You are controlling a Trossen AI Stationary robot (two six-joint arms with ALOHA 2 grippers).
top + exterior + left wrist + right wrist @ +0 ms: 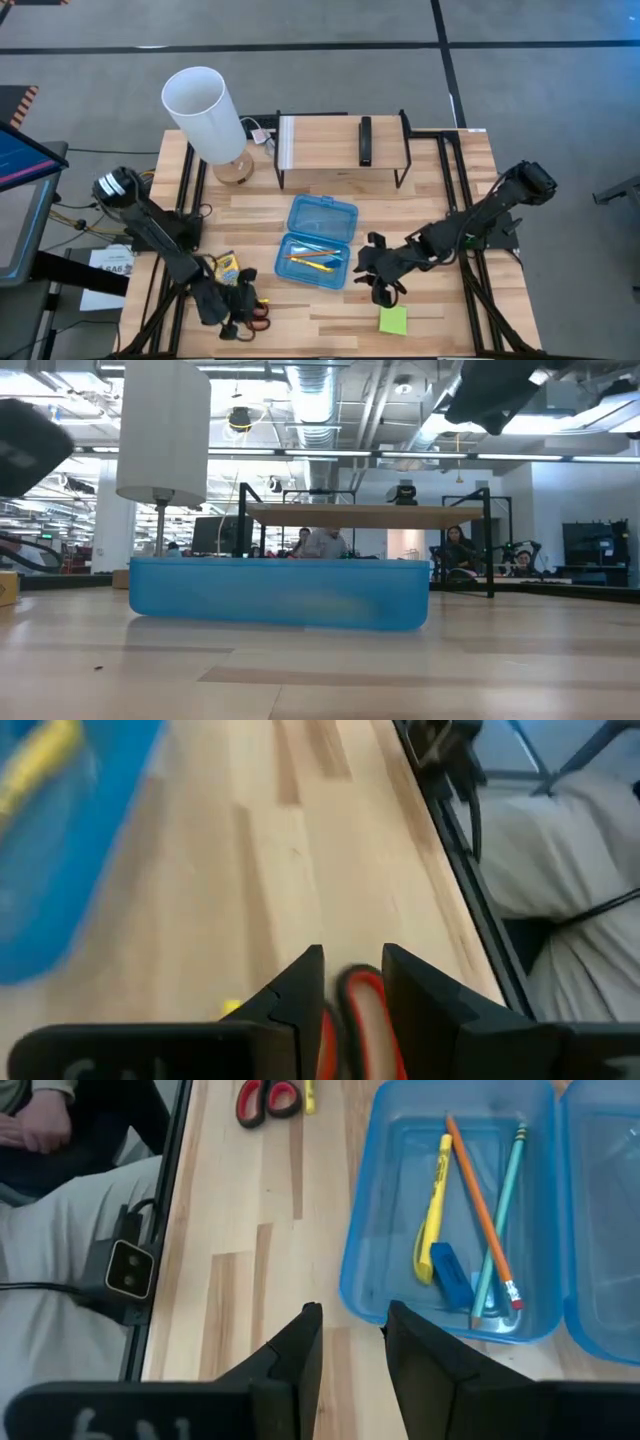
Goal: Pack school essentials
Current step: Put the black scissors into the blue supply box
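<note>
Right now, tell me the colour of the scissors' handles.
Red, clearest in the right wrist view: scissors lying on the table beside the case.

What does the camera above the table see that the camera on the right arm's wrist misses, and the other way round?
Only the overhead view shows the white lamp, the green sticky-note pad and both arms. Only the right wrist view shows the case's contents clearly: a yellow highlighter, an orange pencil, a green pencil and a blue eraser. Both show the open blue case and the red-handled scissors.
</note>
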